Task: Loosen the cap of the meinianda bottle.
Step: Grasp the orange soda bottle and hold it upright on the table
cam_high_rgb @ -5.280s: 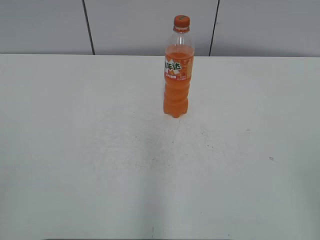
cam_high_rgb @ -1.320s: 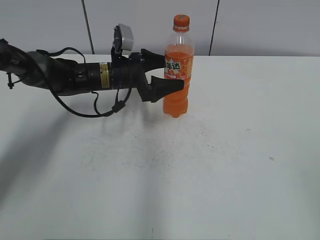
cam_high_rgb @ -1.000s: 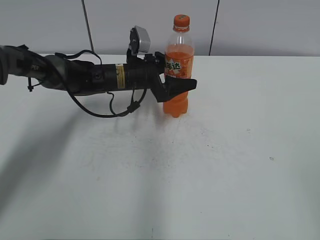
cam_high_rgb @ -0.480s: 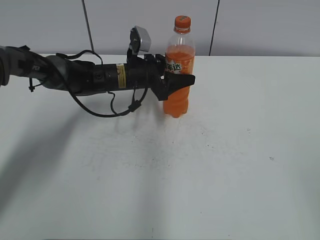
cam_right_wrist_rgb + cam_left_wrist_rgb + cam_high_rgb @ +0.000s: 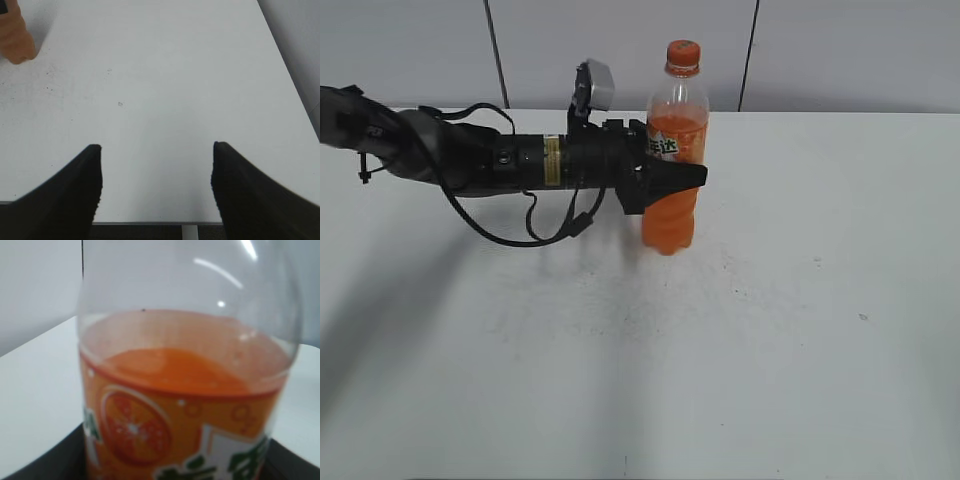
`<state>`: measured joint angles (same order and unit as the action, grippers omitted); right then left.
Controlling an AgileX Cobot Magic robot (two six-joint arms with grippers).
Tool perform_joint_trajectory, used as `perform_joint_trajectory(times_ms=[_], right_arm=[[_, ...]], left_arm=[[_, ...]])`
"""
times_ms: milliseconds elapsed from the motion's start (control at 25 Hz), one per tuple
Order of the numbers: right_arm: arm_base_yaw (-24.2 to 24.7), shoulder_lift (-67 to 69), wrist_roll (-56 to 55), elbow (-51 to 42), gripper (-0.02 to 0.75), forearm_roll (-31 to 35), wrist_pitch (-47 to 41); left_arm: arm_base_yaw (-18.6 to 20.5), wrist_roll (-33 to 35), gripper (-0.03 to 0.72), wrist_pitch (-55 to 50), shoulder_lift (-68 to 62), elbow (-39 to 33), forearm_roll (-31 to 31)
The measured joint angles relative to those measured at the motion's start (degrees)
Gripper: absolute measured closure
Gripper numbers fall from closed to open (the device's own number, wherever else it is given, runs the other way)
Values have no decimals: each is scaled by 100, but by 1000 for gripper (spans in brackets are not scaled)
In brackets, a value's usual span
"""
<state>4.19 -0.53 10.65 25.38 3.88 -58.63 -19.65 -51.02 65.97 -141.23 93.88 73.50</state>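
Gripping the meinianda bottle (image 5: 673, 170) mid-body with your left gripper (image 5: 675, 177), bottle upright just above the table (image 5: 800, 330) | cap (image 5: 683, 52) on top, untouched | your right gripper (image 5: 156, 165) spread wide, holding nothing, well off to the side

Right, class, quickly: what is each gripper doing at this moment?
Left gripper: closed on the bottle, at its label.
Right gripper: open, holding nothing, over the table.

The tall clear plastic meinianda bottle (image 5: 672, 160) of orange drink was held upright just above the white table, slightly tilted, orange label with green characters around its upper body. Its small round orange screw cap (image 5: 683, 50) was still on top.
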Motion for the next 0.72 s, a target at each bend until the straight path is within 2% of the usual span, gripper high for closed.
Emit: perform_joint_trajectory(times_ms=[200, 520, 720], right_arm=[[0, 0, 0, 0, 223, 0, 0], [0, 0, 0, 0, 223, 0, 0], [0, 0, 0, 0, 223, 0, 0]], left_arm=[[13, 309, 270, 6, 570, -747, 61], [0, 1137, 270, 23, 1769, -2478, 43], [-97, 1725, 270, 34, 2149, -3423, -249]])
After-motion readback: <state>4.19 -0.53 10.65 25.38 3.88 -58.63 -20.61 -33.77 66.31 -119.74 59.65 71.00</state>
